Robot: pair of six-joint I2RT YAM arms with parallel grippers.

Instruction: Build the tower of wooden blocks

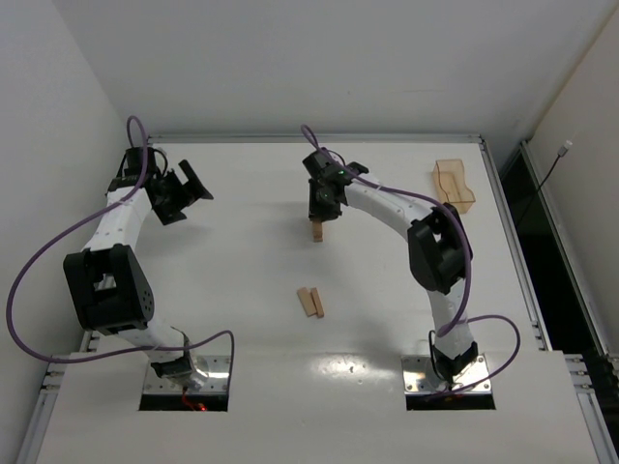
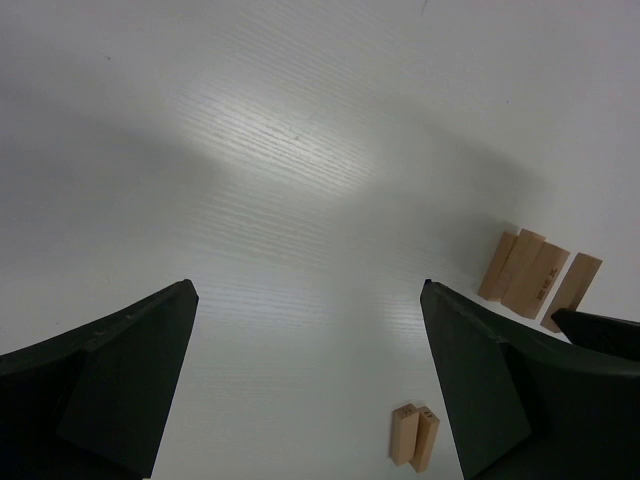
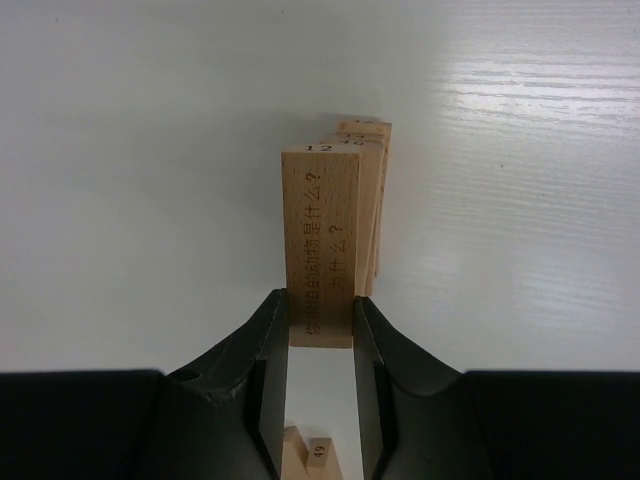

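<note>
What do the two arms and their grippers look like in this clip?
Both the left arm and right arm have white links with bulky black joints, and a purple cable loops along each. The left gripper and right gripper have black, wedge-shaped fingers. A small green light glows on the right wrist.

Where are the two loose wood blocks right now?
In the top view the two loose wood blocks lie side by side mid-table, nearer the arm bases than the right gripper, which grips another block.
</note>
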